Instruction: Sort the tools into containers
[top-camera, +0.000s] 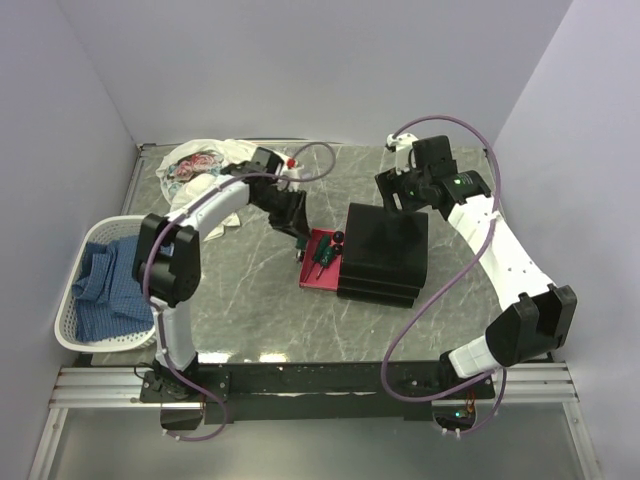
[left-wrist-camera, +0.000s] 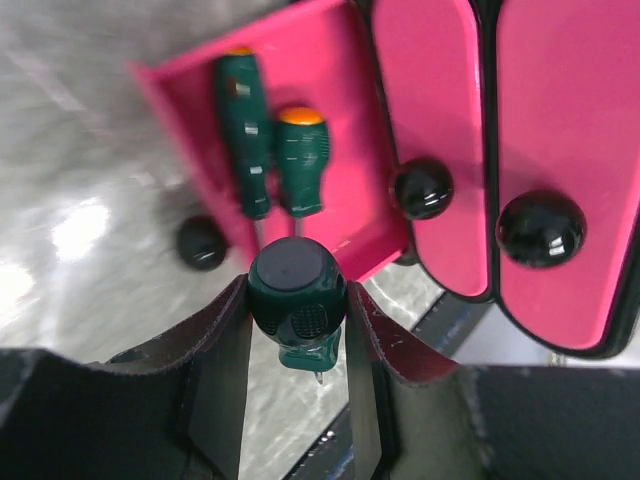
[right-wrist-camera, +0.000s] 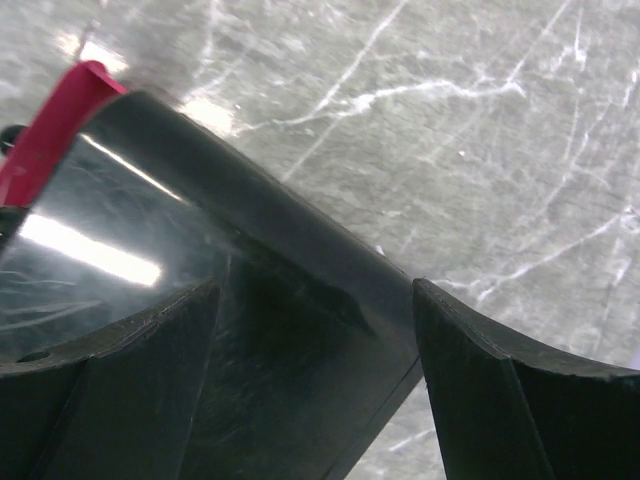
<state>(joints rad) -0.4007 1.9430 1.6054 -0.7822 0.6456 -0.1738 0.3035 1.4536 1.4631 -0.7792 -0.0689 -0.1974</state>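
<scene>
Drawer unit (top-camera: 385, 250), on the top camera, lies between your two grippers. Its open drawer (top-camera: 322, 278) juts out toward the left gripper (top-camera: 300, 240), which hangs over the drawer's far edge. The right gripper (top-camera: 388, 198) hovers at the unit's far corner.

On the left wrist camera, your jaws are pinched narrow on the handle of a green-handled screwdriver (left-wrist-camera: 297, 290), its butt end toward the lens. Just beyond the jaws, a long green screwdriver (left-wrist-camera: 243, 130) and a stubby green screwdriver (left-wrist-camera: 301, 155) lie side by side in the open drawer. Off to the jaws' right stand two closed drawers (left-wrist-camera: 560, 130) with round black knobs (left-wrist-camera: 541, 228).

On the right wrist camera, your jaws stand wide apart above the unit's glossy black top. The unit's edge runs between them, close to one finger, with the marble table (right-wrist-camera: 520, 150) past it.
</scene>
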